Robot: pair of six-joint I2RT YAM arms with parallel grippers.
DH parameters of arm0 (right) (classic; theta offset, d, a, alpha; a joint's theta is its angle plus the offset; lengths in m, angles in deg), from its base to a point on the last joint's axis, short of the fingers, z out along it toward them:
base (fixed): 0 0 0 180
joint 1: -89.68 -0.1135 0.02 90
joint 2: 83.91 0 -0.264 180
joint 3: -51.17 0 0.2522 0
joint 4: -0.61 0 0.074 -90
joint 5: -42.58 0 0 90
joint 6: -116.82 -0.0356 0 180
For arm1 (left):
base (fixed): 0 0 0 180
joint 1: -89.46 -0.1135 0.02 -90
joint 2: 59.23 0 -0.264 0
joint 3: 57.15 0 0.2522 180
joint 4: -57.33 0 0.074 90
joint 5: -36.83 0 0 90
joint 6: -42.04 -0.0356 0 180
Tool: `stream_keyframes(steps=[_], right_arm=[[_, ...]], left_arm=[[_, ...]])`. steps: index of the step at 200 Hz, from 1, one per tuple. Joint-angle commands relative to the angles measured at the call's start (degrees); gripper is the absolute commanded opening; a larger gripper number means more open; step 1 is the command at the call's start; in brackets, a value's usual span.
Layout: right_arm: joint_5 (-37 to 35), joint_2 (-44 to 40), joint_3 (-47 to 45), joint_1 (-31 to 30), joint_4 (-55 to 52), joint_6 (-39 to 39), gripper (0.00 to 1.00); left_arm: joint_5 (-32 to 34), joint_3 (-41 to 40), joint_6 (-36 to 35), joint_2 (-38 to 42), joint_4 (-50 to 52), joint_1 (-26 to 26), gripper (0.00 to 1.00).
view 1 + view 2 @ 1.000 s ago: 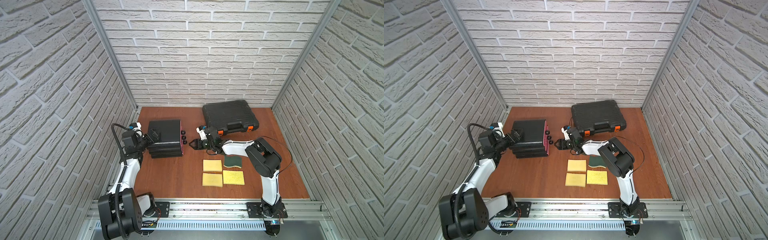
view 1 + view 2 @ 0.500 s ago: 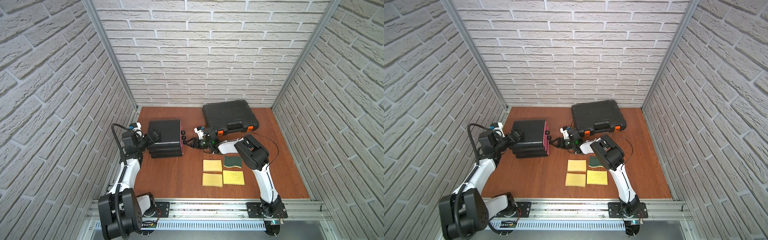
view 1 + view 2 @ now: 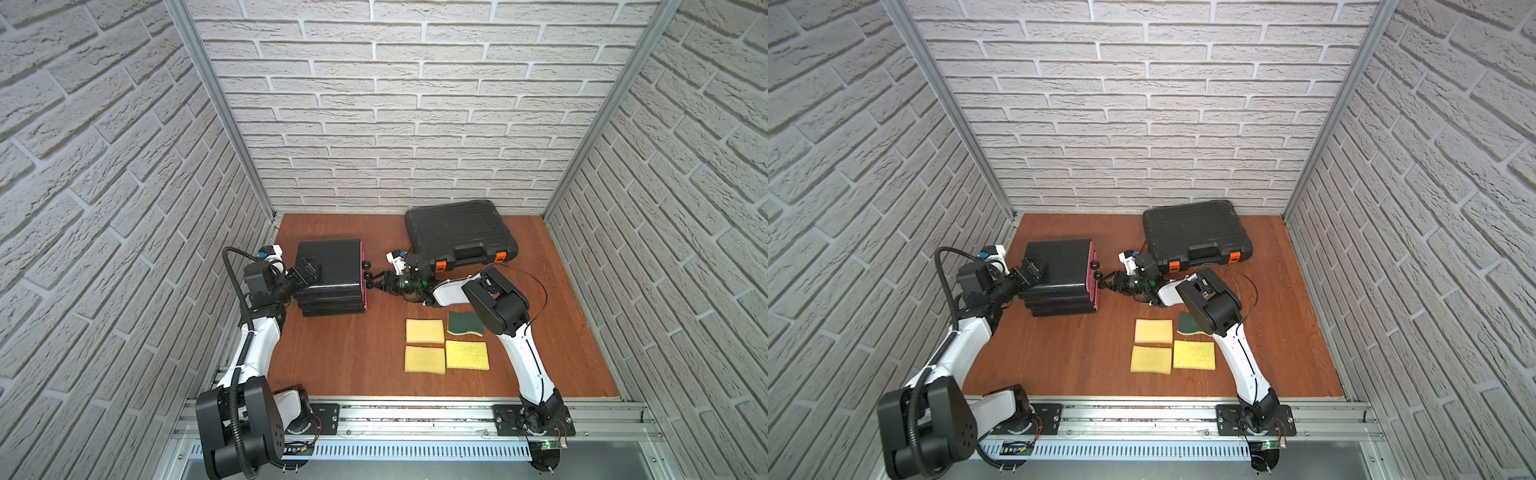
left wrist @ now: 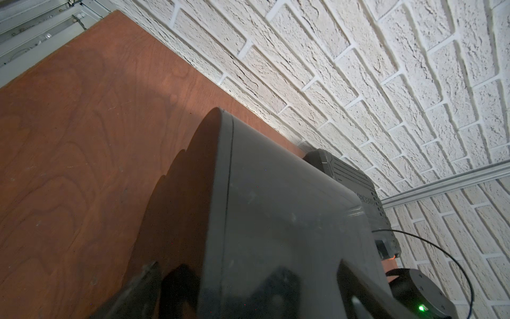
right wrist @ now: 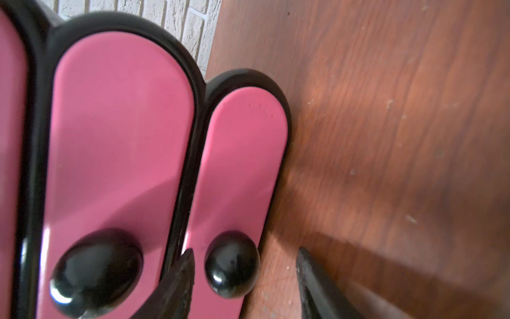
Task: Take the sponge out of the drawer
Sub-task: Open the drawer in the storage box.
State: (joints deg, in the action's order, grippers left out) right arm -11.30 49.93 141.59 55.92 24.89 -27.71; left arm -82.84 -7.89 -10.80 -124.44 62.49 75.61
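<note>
Four sponges lie loose on the surface (image 3: 353, 365), three yellow sponges (image 3: 424, 331) and a green sponge (image 3: 464, 324), but the sponge I am after is not among what I can see. I judge it to be inside the drawer unit (image 3: 332, 266), where every pink front is shut, so it is hidden from me.

My right fingers (image 5: 183, 276) are apart and straddle the knob (image 5: 231, 265) of the bottom drawer (image 5: 245, 154), the narrow one nearest the surface. Neither finger touches the knob yet; there is more gap on the surface side than on the other. My left fingers (image 3: 309, 266) are spread wide against the back top edge of the unit, clamped on nothing.

Several things could spoil this. The fingertip between the two knobs sits close to the seam and to the neighbouring knob (image 5: 96, 272); if I drift that way I may grab or nudge the wrong drawer. The knob is round and glossy, so an off-centre pinch could squirt off it. The outer finger rides low and may scrape the wood. If my left arm braces too lightly, the pull could drag the whole unit instead of sliding the drawer. A hard tug might also bring the drawer right out.
</note>
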Motion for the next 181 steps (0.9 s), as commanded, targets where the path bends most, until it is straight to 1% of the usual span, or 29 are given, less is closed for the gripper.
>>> stream_keyframes(steps=[1,29,51,83,96,122,129,145,155,181], right_arm=[[1.7,1.4,1.0,-0.2,4.3,-2.1,0.56],[2.8,3.2,1.7,-0.2,7.0,-4.5,0.48],[3.1,4.1,2.3,-0.3,7.5,-5.4,0.47],[2.6,3.5,2.2,-0.7,5.3,-3.8,0.46],[2.7,3.4,2.2,-0.8,5.2,-3.7,0.42],[2.7,3.4,2.3,-1.0,5.5,-3.9,0.36],[2.8,3.4,2.4,-1.1,5.5,-3.9,0.34],[2.7,3.4,2.0,-1.2,6.0,-4.1,0.25],[2.7,3.2,1.6,-1.1,6.4,-4.1,0.21],[2.2,2.3,0.0,-1.0,7.7,-3.9,0.19]], left_arm=[[-1.6,-0.8,0.4,-1.1,-1.0,0.2,0.98],[-1.6,-0.9,0.3,-0.9,-1.0,0.2,0.98],[-1.5,-0.9,0.3,-0.8,-0.9,0.2,0.98],[-1.5,-0.9,0.4,-0.7,-1.0,0.2,0.98],[-1.6,-0.9,0.4,-0.6,-1.0,0.2,0.98],[-1.6,-1.0,0.4,-0.6,-1.0,0.2,0.98],[-1.6,-1.0,0.3,-0.6,-1.0,0.2,0.98],[-1.6,-1.0,0.4,-0.6,-1.0,0.2,0.98],[-1.5,-1.0,0.3,-0.5,-1.0,0.2,0.98],[-0.8,-1.0,0.3,-0.6,-0.7,0.2,0.98]])
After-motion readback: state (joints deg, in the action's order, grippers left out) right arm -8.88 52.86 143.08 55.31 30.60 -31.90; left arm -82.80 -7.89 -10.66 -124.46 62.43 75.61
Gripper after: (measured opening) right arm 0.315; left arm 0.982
